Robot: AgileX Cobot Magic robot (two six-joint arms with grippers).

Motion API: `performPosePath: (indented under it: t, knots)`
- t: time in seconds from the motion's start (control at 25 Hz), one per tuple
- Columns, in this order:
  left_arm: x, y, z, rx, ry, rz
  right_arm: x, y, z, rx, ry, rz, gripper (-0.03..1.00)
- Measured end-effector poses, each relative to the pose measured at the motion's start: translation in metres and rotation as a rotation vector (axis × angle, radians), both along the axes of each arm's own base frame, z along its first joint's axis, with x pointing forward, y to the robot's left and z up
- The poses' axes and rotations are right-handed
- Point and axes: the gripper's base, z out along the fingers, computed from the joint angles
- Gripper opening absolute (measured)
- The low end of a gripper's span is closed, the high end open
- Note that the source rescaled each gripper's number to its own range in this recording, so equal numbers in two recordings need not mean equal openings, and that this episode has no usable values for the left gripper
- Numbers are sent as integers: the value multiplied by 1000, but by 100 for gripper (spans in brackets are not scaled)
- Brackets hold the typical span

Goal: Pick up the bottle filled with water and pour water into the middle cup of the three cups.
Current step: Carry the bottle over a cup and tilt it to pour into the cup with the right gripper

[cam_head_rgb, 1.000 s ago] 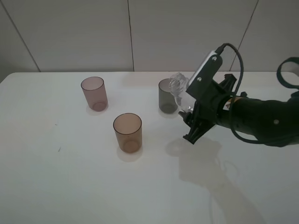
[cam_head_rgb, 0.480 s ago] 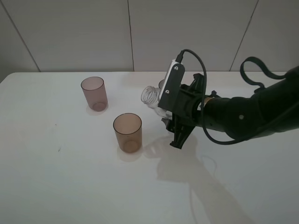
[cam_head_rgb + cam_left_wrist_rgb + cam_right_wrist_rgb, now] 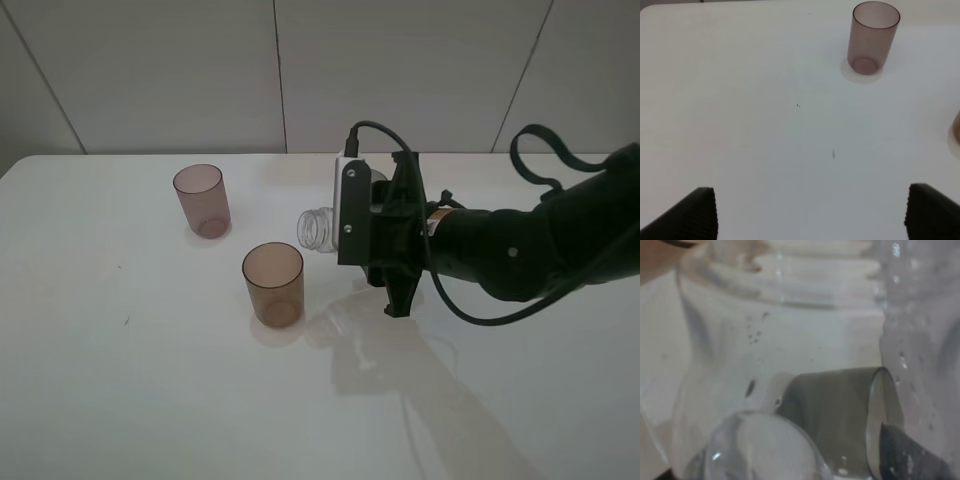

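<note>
My right gripper (image 3: 372, 258) is shut on the clear bottle (image 3: 319, 228) and holds it tipped almost on its side above the table. Its open neck points left, just above and to the right of the rim of the amber-brown middle cup (image 3: 273, 283). I see no water stream. The mauve-pink cup (image 3: 201, 200) stands at the back left. In the right wrist view the bottle (image 3: 790, 340) fills the frame, and the dark-grey cup (image 3: 840, 415) shows through it; the exterior view hides that cup behind my arm. My left gripper (image 3: 812, 220) is open and empty over bare table, with the pink cup (image 3: 875, 37) ahead.
The white table (image 3: 120, 380) meets a pale panelled wall at the back. My right arm's black body and cable (image 3: 530, 245) stretch over the right half of the table. The amber cup's edge (image 3: 957, 131) shows at the side of the left wrist view.
My right gripper has carried the bottle left, from in front of the grey cup to beside the amber cup, and has tipped it further towards level.
</note>
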Motion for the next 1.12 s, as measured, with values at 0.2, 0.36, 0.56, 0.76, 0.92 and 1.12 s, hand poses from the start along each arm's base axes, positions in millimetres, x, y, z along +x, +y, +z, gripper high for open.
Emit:
performPosePath:
  t: [0.2, 0.36, 0.56, 0.76, 0.92, 1.12]
  knots:
    - [0, 0, 0, 0, 0, 0, 10, 6, 11, 11, -56, -2, 0]
    - [0, 0, 0, 0, 0, 0, 15, 10, 14, 21, -86, -8, 0]
    - [0, 0, 0, 0, 0, 0, 21, 12, 5, -25, -111, 3, 0]
    - [0, 0, 0, 0, 0, 0, 25, 12, -1, -58, -141, 6, 0]
    - [0, 0, 0, 0, 0, 0, 24, 15, -2, -76, -165, 15, 0]
    - [0, 0, 0, 0, 0, 0, 21, 21, -9, -123, -191, 51, 0]
